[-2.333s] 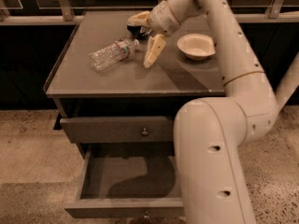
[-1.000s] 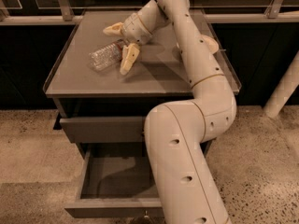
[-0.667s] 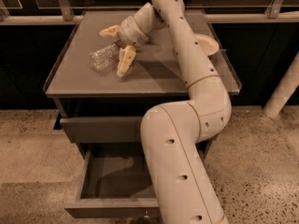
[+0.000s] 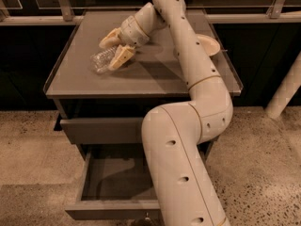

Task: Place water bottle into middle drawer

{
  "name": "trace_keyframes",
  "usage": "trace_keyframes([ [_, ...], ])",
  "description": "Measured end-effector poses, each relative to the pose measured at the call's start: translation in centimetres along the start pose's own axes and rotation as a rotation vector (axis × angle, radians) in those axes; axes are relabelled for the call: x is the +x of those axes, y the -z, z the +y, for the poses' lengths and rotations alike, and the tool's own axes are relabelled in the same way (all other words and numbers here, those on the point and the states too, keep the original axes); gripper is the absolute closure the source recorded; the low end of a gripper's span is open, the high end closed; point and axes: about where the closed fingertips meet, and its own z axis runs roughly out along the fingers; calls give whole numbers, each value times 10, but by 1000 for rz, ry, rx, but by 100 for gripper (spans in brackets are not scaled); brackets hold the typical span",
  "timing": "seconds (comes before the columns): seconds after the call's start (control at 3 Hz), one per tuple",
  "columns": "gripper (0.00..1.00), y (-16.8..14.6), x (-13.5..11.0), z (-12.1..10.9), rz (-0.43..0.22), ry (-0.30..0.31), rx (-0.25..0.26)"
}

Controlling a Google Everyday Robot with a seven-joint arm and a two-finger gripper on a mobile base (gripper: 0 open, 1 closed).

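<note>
Camera view: a cream jointed robot arm reaches over the grey cabinet surface; below, the wide shallow grey middle drawer stands open. The gripper has its fingers half closed, closing around the small clear ribbed plastic water bottle, which lies on the left of the surface.

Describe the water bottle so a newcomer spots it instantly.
On the grey cabinet top, look at the left half, where the gripper is closing. The water bottle lies on its side there: clear, ribbed plastic, unlike the cream bowl near the right edge.
</note>
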Motion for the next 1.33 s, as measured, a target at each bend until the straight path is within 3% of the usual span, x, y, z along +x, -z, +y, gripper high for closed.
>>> trace_keyframes([
  [0.67,88,0,0,0,0,0,0],
  [1.0,100,-8,-1,-4,-18,4,5],
  [1.33,100,-9,-3,-4,-26,6,3],
])
